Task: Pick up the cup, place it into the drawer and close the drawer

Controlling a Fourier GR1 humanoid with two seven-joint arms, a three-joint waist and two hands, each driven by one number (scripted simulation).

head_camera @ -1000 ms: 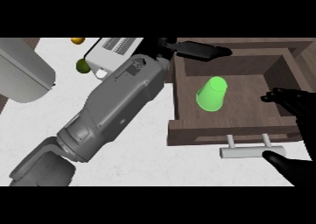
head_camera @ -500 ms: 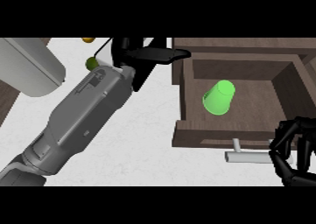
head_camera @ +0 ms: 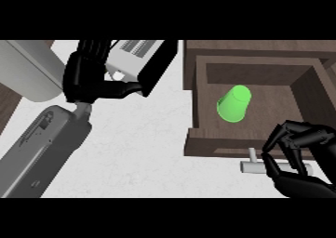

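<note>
A green cup (head_camera: 234, 104) stands upside down inside the open wooden drawer (head_camera: 201, 144), just above and left of the right hand (head_camera: 302, 160). That black hand sits at the drawer's front, fingers and thumb curled around the pale bar handle (head_camera: 251, 166). Well to the left, over the white table (head_camera: 146, 148), the left hand (head_camera: 91, 79) hangs with fingers straight and holding nothing, beside a black-and-white appliance (head_camera: 143, 58) and a rounded grey object (head_camera: 26, 69).
</note>
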